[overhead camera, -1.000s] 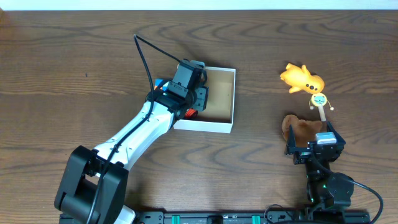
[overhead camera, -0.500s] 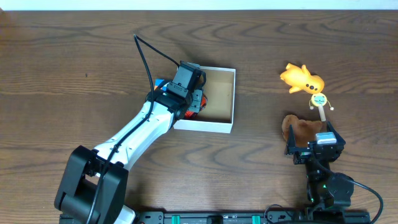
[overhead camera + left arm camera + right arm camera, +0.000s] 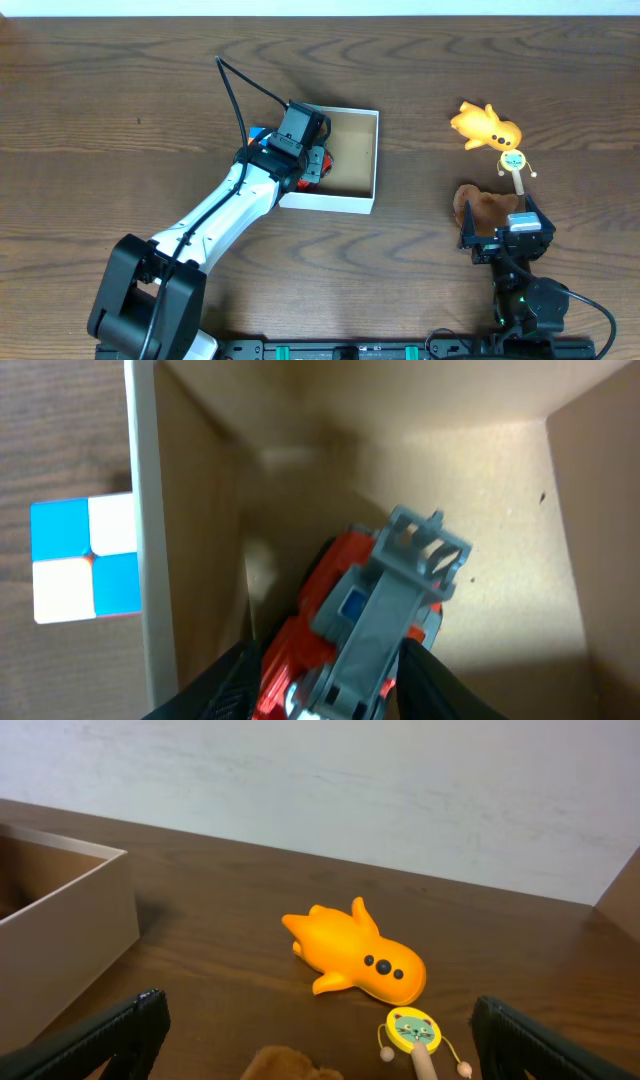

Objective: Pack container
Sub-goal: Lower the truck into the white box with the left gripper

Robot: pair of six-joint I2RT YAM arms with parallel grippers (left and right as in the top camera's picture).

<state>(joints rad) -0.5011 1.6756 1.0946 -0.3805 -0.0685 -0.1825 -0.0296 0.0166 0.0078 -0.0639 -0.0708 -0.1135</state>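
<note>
Since the earlier overhead frame the left gripper [image 3: 325,682] has shifted slightly left and its jaws have narrowed; the right arm is unchanged. The container [image 3: 330,204] sits centre-left on the table [image 3: 100,100], with the left gripper at rim height, by its left wall. Fingers are approx. half closed above a red-and-grey toy [image 3: 370,610] and are not yet gripping its sides. The right gripper [image 3: 320,1045] is fully open and empty. Risk: a finger beside the thin cardboard wall may drag the light box, and the toy's angular hard-plastic grey part may snag. A glossy blue-and-white cube [image 3: 85,560] lies just outside the wall. A smooth orange toy [image 3: 355,958] waits well apart.
</note>
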